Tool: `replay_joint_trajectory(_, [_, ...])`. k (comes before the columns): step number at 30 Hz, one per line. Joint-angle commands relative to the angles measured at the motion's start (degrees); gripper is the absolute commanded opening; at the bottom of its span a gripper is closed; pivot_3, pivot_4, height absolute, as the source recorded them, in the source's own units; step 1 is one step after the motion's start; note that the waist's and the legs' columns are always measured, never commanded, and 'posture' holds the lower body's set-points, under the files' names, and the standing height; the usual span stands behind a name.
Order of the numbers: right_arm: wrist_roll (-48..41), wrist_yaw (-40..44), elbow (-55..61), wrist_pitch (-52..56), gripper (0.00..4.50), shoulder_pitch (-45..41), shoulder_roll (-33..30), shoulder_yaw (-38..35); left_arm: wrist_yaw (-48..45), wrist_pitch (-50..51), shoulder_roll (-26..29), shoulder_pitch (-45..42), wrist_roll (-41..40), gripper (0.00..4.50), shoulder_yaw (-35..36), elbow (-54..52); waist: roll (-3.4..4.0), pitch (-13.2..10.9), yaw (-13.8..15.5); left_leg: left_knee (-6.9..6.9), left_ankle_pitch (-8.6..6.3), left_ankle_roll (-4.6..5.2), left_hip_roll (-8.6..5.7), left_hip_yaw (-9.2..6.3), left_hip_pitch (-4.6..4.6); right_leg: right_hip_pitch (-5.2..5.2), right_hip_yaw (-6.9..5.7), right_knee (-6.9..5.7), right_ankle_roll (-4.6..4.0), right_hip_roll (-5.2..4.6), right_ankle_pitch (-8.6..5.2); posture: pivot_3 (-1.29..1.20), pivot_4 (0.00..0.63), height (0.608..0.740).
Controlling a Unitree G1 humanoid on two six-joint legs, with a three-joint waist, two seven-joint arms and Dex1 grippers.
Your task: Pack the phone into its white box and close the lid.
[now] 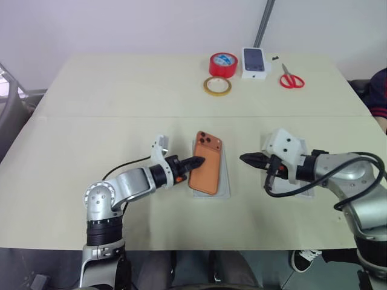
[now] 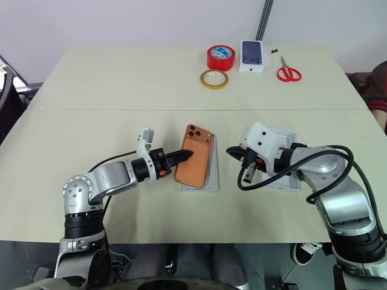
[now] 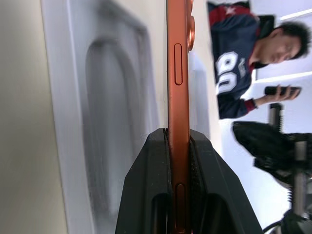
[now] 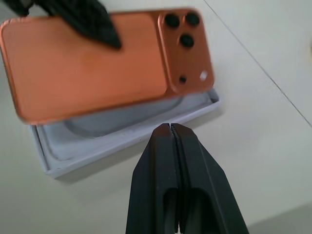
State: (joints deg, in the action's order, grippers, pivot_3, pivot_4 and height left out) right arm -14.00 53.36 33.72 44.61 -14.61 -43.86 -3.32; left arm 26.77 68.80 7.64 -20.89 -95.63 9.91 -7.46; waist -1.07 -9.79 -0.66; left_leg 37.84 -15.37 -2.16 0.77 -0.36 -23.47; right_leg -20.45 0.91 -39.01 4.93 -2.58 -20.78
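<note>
**Phone held over its open tray**

The flat copper-orange phone [image 1: 205,163], with rounded corners and a square camera bump carrying three dark lenses, is hanging face down just above the shallow white box [image 1: 225,181], a thin-rimmed rectangular tray lying near the middle of the beige table [image 1: 121,90]. In the right wrist view the phone is sitting askew over the tray, covering most of it, with the greyish inner floor and a strip of rim showing beneath along one long side. The left gripper [image 1: 198,162] is clamping the phone by its long left edge; in the left wrist view its two black fingers [image 3: 146,195] are pressing on either face of the thin orange body. The right gripper [image 1: 247,159] is hovering just to the right of the tray, clenched on nothing, its black fingers meeting tip to tip and pointing toward the phone. Under the right forearm another white tray, the lid [image 2: 289,136], is lying partly hidden. At the table's far edge are sitting a red tape roll [image 1: 223,64], a yellowish tape ring [image 1: 217,86], a small white carton printed with a dark phone [image 1: 254,63] and red-handled scissors [image 1: 291,78]. A person in a dark jersey [image 3: 239,68] is showing in the left wrist view.
</note>
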Motion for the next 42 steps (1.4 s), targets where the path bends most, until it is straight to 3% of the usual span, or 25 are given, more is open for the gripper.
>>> replay_joint_trajectory(1, [-1.1, -1.7, 2.4, -1.1, 0.00, 0.1, -0.7, -0.8, -0.2, -2.5, 0.3, -0.5, -2.4, 0.05, -2.4, -0.8, 0.00, 0.0, 0.1, 0.01, 0.02, -0.03, -0.01, 0.00, 0.00, 0.00, 0.00, 0.00, 0.00, -0.01, 0.00, 0.00, 0.150, 0.740])
replay_joint_trajectory(2, [-1.1, -2.0, 2.3, -1.3, 0.00, 0.3, -0.8, -0.6, -0.2, -2.8, 0.5, -0.5, -2.3, 0.05, -3.0, -0.7, 0.00, 0.0, 0.2, 0.02, 0.04, -0.06, -0.02, 0.00, 0.00, 0.01, 0.00, 0.00, 0.00, -0.02, 0.00, 0.00, 0.150, 0.740])
replay_joint_trajectory(4, [-1.2, -2.5, 2.1, -1.6, 0.00, 0.3, -1.1, -0.3, -0.5, -3.5, 1.1, -0.5, -2.4, 1.00, -3.9, -0.5, 0.00, 0.0, 0.4, 0.03, 0.08, -0.14, -0.03, 0.00, -0.01, 0.02, 0.00, 0.00, 0.00, -0.02, 0.00, 0.00, 0.150, 0.740])
replay_joint_trajectory(5, [-1.3, -2.7, 2.0, -1.6, 0.00, 0.2, -1.1, -0.2, -0.5, -3.7, 1.4, -0.6, -2.5, 1.25, -4.3, -0.6, 0.00, 0.0, 0.4, 0.03, 0.08, -0.15, -0.03, 0.00, -0.01, 0.02, 0.00, 0.01, 0.00, -0.03, 0.00, 0.00, 0.150, 0.740])
replay_joint_trajectory(11, [-0.9, -3.0, 0.8, -2.7, 0.00, 0.6, -2.3, 1.4, -1.4, -5.1, 4.0, -0.6, -4.2, 4.21, -5.6, -2.0, 0.00, 0.0, 0.2, 0.03, 0.09, -0.17, -0.03, 0.00, -0.01, 0.03, 0.00, 0.01, 0.00, -0.02, 0.00, 0.00, 0.150, 0.740])
replay_joint_trajectory(12, [-0.8, -3.2, 0.6, -2.6, 0.00, 0.7, -2.5, 1.7, -1.8, -5.1, 4.8, -0.6, -4.2, 4.45, -5.7, -2.4, 0.00, 0.0, 0.2, 0.03, 0.10, -0.17, -0.03, 0.00, 0.00, 0.03, 0.00, 0.01, 0.00, -0.02, 0.00, 0.00, 0.150, 0.740])
replay_joint_trajectory(16, [-0.7, -3.8, -0.4, -3.2, 0.00, 1.1, -3.3, 2.0, -4.9, -4.2, 10.5, -0.5, -4.3, 4.45, -6.1, -5.4, 0.00, 0.0, 0.1, 0.03, 0.11, -0.19, -0.02, -0.01, 0.01, 0.03, 0.00, 0.01, 0.00, 0.00, 0.00, 0.00, 0.150, 0.740])
replay_joint_trajectory(21, [-0.3, -4.0, -1.1, -3.9, 0.00, 1.6, -4.0, 2.2, -14.2, -2.0, 21.0, 0.1, 1.6, 4.45, -6.2, -10.0, 0.06, 0.0, 0.0, -0.01, 0.12, -0.21, -0.02, 0.00, 0.01, 0.02, 0.01, 0.01, -0.01, 0.01, -0.01, 0.00, 0.150, 0.740])
replay_joint_trajectory(26, [1.9, -4.7, -2.9, -4.6, 0.00, 1.2, -5.1, 4.9, -25.6, -8.6, 28.9, -0.1, 19.6, 4.45, -6.3, -10.8, 0.06, 0.0, 0.1, -0.01, 0.13, -0.22, -0.03, 0.00, 0.01, 0.03, 0.01, 0.03, -0.01, 0.01, -0.01, 0.00, 0.150, 0.740])
replay_joint_trajectory(29, [5.1, -6.4, -4.6, -2.1, 0.00, -0.7, -5.4, 9.7, -34.8, -14.4, 33.4, 0.0, 34.4, 3.64, -13.9, -14.2, 0.07, 0.0, 0.1, -0.07, 0.13, -0.22, -0.04, 0.02, 0.02, 0.02, 0.02, 0.06, -0.02, 0.01, -0.01, 0.00, 0.150, 0.740])
replay_joint_trajectory(32, [8.3, -7.9, -4.9, -0.7, 0.00, -2.6, -4.8, 14.7, -41.2, -18.3, 35.0, -1.6, 46.1, 2.21, -22.7, -15.2, 0.08, -0.1, 0.2, -0.11, 0.13, -0.22, -0.06, 0.04, 0.02, 0.01, 0.03, 0.10, -0.02, -0.02, -0.01, 0.00, 0.150, 0.740])
replay_joint_trajectory(36, [12.7, -9.4, -5.0, -0.8, 0.00, -5.9, -3.4, 21.3, -46.4, -19.6, 32.5, -5.2, 56.3, 0.14, -31.3, -12.3, 0.08, -0.1, 0.1, -0.16, 0.12, -0.20, -0.06, 0.04, 0.01, -0.01, 0.04, 0.12, -0.02, -0.02, -0.01, 0.00, 0.150, 0.740])
replay_joint_trajectory(42, [16.8, -10.7, -5.4, -0.5, 0.00, -8.8, -1.1, 25.7, -52.0, -20.6, 25.2, -8.8, 64.1, 0.14, -36.1, -7.7, 0.08, -0.1, 0.1, -0.15, -0.02, 0.06, -0.04, 0.04, -0.01, -0.05, 0.04, 0.10, -0.02, -0.01, -0.01, 0.00, 0.150, 0.740])
